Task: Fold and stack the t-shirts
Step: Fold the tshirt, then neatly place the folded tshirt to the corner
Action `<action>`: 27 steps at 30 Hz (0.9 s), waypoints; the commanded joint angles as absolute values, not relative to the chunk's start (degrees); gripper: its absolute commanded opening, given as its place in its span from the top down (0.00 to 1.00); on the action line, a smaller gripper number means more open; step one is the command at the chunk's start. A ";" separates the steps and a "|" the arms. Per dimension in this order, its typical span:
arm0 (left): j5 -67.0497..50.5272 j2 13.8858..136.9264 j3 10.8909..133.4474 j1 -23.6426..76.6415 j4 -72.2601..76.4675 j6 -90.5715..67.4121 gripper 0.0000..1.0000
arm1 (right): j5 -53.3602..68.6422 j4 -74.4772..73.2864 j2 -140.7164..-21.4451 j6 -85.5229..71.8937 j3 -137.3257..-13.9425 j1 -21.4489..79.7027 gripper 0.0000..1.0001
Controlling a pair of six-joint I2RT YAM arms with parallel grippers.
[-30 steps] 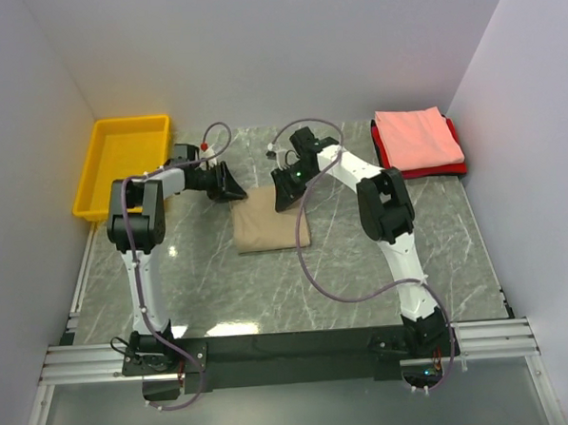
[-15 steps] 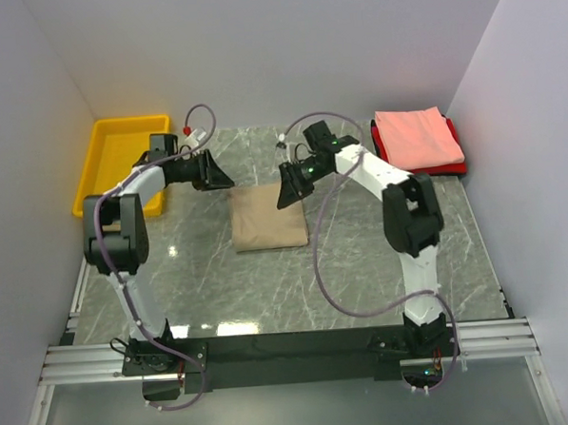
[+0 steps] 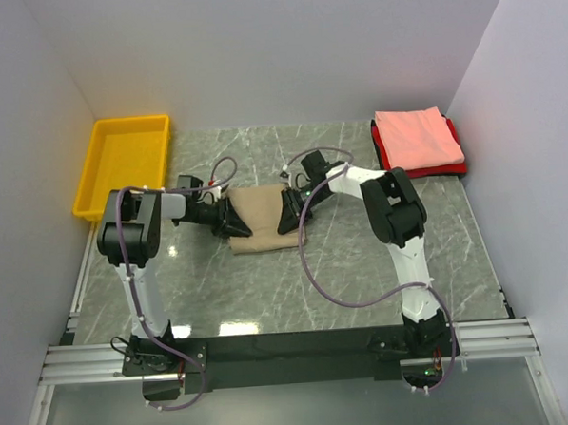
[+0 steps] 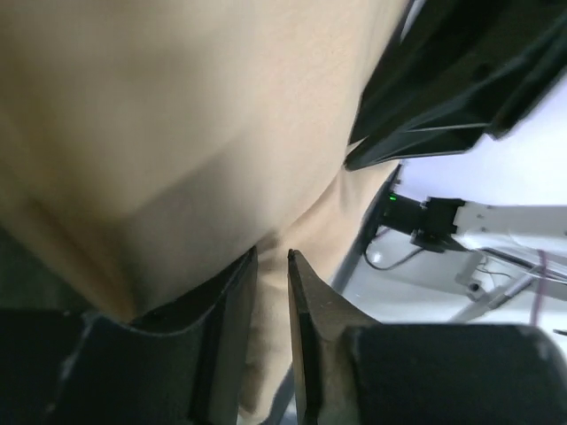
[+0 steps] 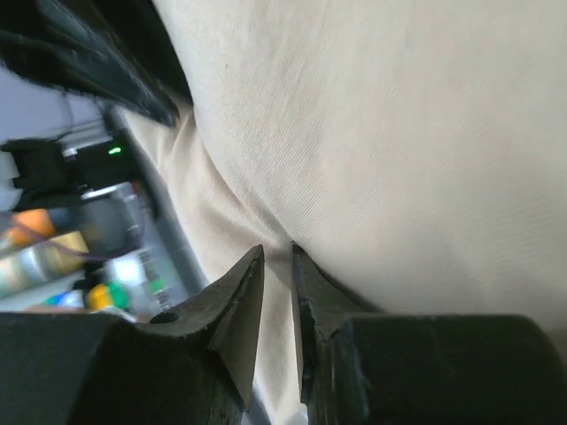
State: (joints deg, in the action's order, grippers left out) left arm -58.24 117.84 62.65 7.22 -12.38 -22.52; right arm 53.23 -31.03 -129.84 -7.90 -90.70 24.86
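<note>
- A folded tan shirt (image 3: pixel 265 215) lies on the marble tabletop (image 3: pixel 363 265), to the right of the yellow bin (image 3: pixel 124 164) and nearer the arm bases than the bin is.
- The left jaws sit low on top of the shirt, in from the edge that faces the bin. The left wrist view shows them narrowed to a thin slit, with tan cloth running down into it, but they press on the cloth and do not grip it.
- The right jaws sit low on top of the shirt, in from the edge turned away from the bin. They too are almost closed, with tan cloth under the tips, not caught in the narrow gap.
- The two sets of jaws point at each other across the shirt.
- A folded pink shirt (image 3: pixel 415 135) rests on a folded red shirt (image 3: pixel 425 172). This stack is far to the right of the bin, about as far back as the bin, and well apart from the tan shirt.
</note>
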 commanded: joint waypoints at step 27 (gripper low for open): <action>-56.86 113.46 54.23 3.43 -13.79 -12.50 0.68 | 51.15 -25.22 -126.48 -9.94 -80.51 25.84 0.76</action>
State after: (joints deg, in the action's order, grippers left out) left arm -63.02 112.27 52.49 5.28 -16.01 -14.72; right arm 58.89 -25.71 -126.91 -12.75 -79.46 27.83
